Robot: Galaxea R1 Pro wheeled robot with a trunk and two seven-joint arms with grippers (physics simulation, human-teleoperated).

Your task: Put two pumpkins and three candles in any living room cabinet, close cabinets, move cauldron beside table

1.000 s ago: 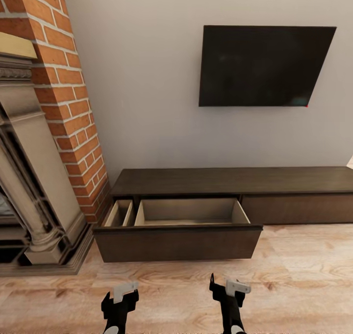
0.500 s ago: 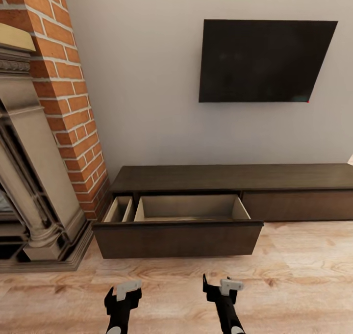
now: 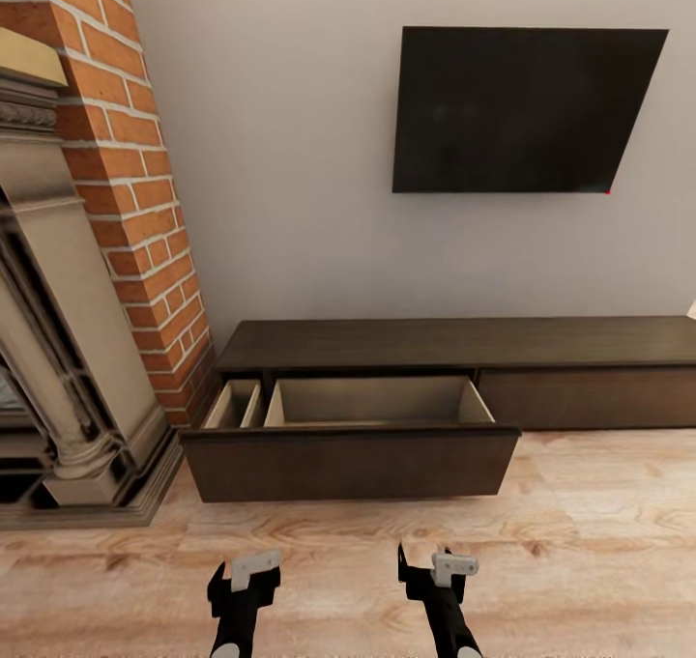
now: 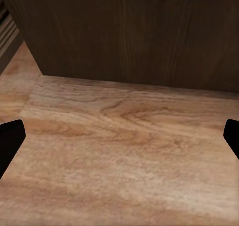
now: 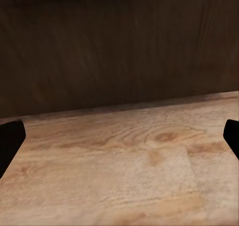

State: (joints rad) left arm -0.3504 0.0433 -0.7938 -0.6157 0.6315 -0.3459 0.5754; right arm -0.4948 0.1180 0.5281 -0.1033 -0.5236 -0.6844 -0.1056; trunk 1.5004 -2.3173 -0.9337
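Dark wooden cabinet [image 3: 464, 344], pale drawer interior [image 3: 372, 402]

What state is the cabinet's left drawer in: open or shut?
Open. The cabinet has its left drawer front pulled out toward the robot, exposing pale wood compartments; what shows of them looks empty.

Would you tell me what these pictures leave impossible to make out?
- Drawer floor: in the head view, the open drawer's own front panel hides most of it, so its contents are unknown.
- Cabinet's right end: cut off by the picture's edge.
- Cabinet in both wrist views: blurred dark wood.
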